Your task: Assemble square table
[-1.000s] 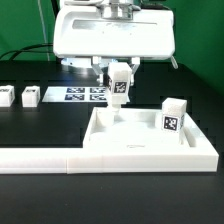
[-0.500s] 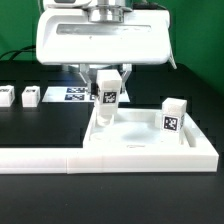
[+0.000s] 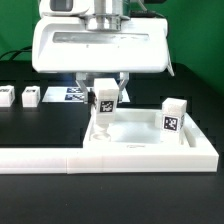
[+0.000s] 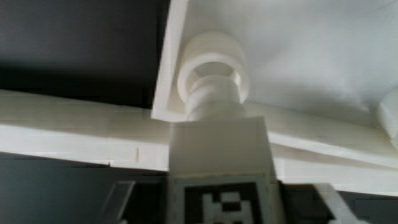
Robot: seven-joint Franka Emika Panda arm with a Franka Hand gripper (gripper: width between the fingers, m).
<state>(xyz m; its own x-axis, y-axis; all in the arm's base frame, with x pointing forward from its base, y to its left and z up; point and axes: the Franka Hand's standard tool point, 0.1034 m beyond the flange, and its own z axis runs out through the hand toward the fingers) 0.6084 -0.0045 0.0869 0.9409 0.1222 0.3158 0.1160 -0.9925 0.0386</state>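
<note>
I see the pincer (image 3: 105, 92) pinching a short white plastic block leg (image 3: 104, 106) at a corner of the white square tray-like tabletop (image 3: 140, 136). It carries a black-and-white tag, no readable text.

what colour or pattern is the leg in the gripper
White leg with a black-and-white square tag, best in the exterior view.

- The black tabletop (image 3: 40, 125) carried a white square tray (image 3: 140, 128), set against an L-shaped border bar (image 3: 40, 158).
- The marker board (image 3: 75, 95) lay just behind the tray.
- Two short white legs (image 3: 5, 97) (image 3: 31, 97) stood well apart from the tray, toward the exterior view's left.
</note>
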